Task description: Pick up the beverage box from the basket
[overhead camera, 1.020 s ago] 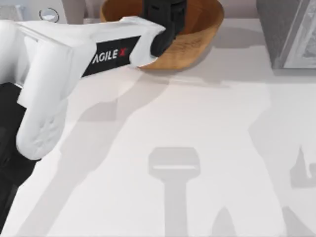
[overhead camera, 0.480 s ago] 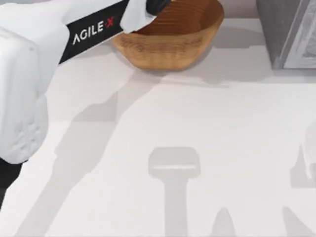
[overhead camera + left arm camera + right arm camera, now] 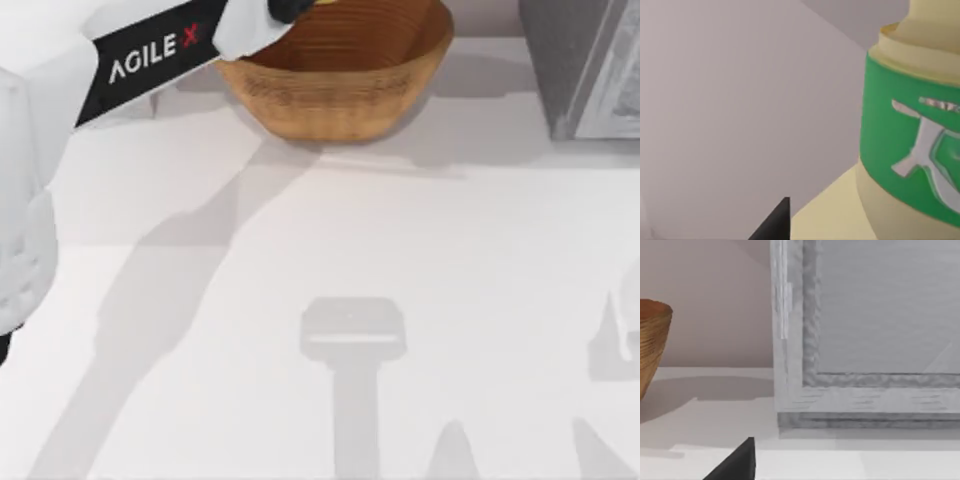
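My left arm [image 3: 150, 55] reaches across the basket [image 3: 340, 100] at the table's far edge. Up close my left wrist view has something cream with a green label [image 3: 912, 150]; can't tell if it's the beverage box, but my left fingers hold it. I'd guess I'm mid-lift, so next is lifting it clear of the basket. White table [image 3: 400, 250], grey cabinet [image 3: 585, 65] on the right, plain wall. Right arm's parked.

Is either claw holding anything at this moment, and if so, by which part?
The left claw is holding a cream item with a green label; by which part cannot be told. The left arm reaches over the basket rim, its claw past the top view's edge; the item is visible up close in the left wrist view, but whether it is the beverage box cannot be told.
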You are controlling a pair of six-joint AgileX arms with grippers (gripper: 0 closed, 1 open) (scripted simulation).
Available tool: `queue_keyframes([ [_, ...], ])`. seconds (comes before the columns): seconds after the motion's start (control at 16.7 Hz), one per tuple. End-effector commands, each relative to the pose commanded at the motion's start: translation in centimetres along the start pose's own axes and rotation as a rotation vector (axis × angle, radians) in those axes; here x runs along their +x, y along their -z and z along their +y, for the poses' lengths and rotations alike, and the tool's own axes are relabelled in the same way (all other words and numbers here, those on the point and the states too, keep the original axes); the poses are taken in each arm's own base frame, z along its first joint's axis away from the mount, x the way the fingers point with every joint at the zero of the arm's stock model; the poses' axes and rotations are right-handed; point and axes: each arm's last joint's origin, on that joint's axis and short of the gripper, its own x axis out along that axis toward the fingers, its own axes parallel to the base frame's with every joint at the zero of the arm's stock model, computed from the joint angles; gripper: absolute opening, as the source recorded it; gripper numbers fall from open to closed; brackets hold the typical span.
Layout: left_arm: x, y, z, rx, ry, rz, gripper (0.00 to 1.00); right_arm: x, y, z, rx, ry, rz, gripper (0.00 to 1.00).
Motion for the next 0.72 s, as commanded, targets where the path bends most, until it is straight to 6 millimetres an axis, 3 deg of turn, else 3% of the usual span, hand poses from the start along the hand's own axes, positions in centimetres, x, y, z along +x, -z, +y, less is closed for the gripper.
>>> queue_keyframes([
  [0.18,-2.4,-2.7,3.9,0.002,-0.002,0.012,0.0,0.0,0.0,0.0,0.0,0.0,0.0,1.0],
  [0.36,-7.3,-6.0,9.3,-0.009,-0.007,0.004,0.0,0.0,0.0,0.0,0.0,0.0,0.0,1.0],
  [0.54,-14.8,-8.3,15.3,-0.027,-0.012,-0.029,0.0,0.0,0.0,0.0,0.0,0.0,0.0,1.0],
  [0.72,-23.4,-7.1,20.2,-0.036,-0.015,-0.065,0.0,0.0,0.0,0.0,0.0,0.0,0.0,1.0],
])
